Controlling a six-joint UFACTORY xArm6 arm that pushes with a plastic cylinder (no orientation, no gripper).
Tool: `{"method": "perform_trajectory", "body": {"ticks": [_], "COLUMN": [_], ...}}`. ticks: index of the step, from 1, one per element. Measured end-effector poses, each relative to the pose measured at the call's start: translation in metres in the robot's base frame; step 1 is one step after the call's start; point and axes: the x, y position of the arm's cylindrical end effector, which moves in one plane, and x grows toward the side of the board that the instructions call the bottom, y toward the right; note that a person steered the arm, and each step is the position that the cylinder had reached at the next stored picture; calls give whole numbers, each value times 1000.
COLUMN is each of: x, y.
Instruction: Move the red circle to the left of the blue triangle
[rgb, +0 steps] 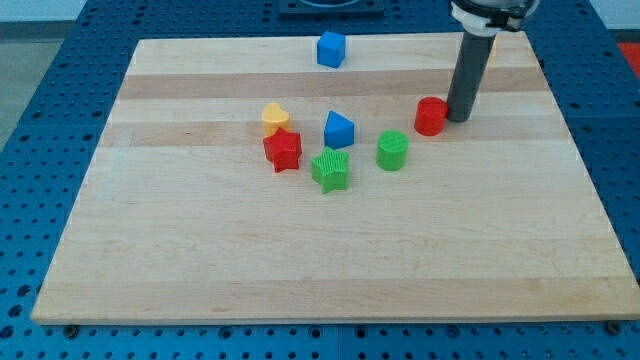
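The rod's top is cut off; there is no claw. My tip (459, 118) touches the upright red circle (430, 116), right of the blue triangle (338, 130).

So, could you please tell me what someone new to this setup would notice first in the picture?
Probably the dark rod coming down from the view's top right, with my tip right beside the red circle, on its right side. Next, the tight cluster near the middle of the wooden board: the blue triangle with a yellow block, a red star, a green star and a green cylinder around it. A blue cube sits alone at the top edge.
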Motion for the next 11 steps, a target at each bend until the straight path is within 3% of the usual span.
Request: {"method": "perform_trajectory", "body": {"ticks": [5,11], "x": [6,-6], "y": [-39,-26]}}
